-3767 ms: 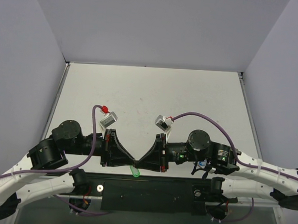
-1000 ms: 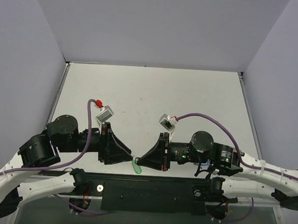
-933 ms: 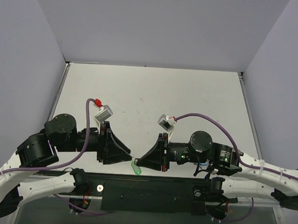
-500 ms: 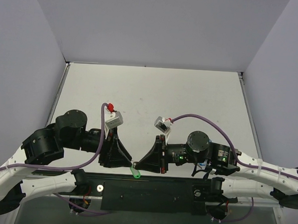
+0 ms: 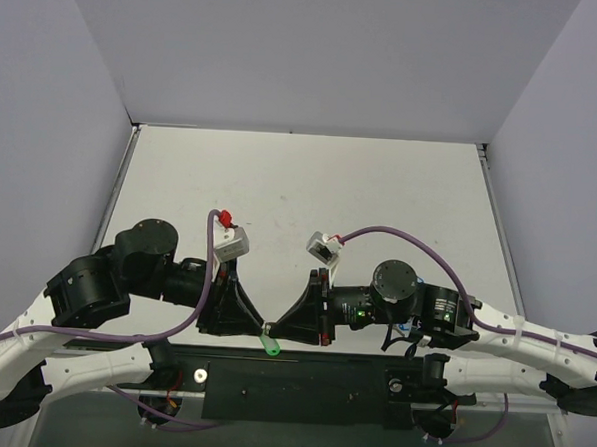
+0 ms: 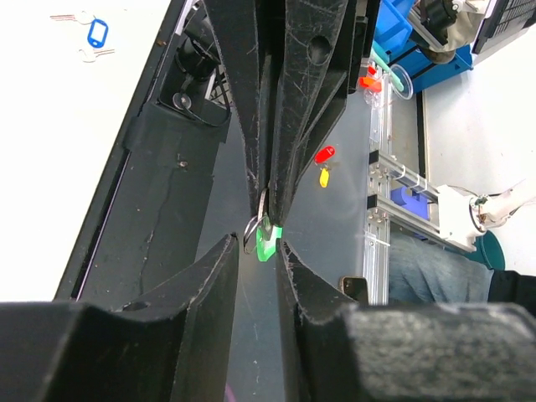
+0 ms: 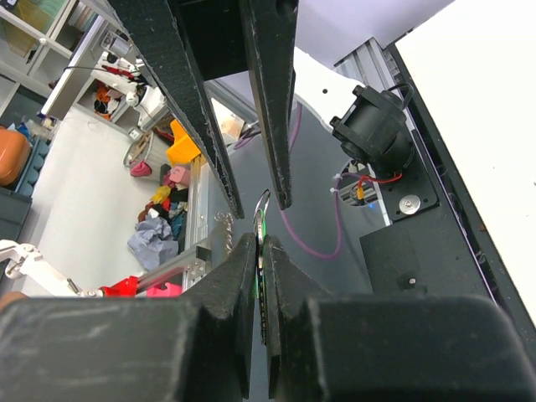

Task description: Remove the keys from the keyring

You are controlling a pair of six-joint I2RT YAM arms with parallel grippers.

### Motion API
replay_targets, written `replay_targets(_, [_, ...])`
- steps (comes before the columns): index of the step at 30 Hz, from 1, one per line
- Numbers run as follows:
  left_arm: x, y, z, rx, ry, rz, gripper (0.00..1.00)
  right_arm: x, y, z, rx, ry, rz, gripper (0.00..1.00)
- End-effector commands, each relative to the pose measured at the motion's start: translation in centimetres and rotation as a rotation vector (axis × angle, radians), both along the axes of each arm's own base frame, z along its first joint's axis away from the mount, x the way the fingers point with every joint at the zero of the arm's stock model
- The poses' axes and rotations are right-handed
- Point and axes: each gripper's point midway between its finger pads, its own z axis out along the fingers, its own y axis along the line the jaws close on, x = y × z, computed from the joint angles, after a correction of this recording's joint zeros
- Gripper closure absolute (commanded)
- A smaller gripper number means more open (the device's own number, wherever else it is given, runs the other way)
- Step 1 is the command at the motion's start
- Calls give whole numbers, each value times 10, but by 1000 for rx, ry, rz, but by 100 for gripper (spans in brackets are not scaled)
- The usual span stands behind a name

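The keys' bright green piece hangs at the table's near edge, below where the two grippers meet tip to tip. My right gripper is shut on the green piece and a thin silver key edge. In the right wrist view its jaws are pressed tight. The thin keyring sticks out past its tips. My left gripper faces it, open. In the left wrist view its jaws stand a little apart, with the keyring just beyond the gap. I cannot tell if they touch it.
The white table stretches away behind the grippers. The black base rail lies right under the keys. A blue-tagged key lies on the table in the left wrist view. Purple cables arch over both wrists.
The left arm has turned, its tips still close to the right gripper's tips. The right gripper shifted slightly left and nearer, still holding the green piece.
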Motion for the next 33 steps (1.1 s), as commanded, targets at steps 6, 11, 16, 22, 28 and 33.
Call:
replay_targets(6, [-9, -4, 26, -109, -35, -68, 80, -5, -2, 33, 85, -43, 24, 100])
replay_targets(11, [-12, -6, 30, -130, -29, -91, 78, -4, -1, 32, 82, -39, 26, 100])
replay_targets(16, [-12, -9, 30, -131, -25, -104, 69, -5, -2, 34, 85, -35, 25, 100])
replay_targets(22, [-12, -10, 28, -124, -22, -108, 73, -5, -2, 34, 85, -35, 25, 100])
replay_targets(28, [-16, -10, 32, -140, -14, -129, 99, -4, -3, 37, 91, -37, 19, 100])
replay_targets(33, [-16, -8, 39, -164, -20, -116, 100, -1, -4, 37, 90, -40, -1, 100])
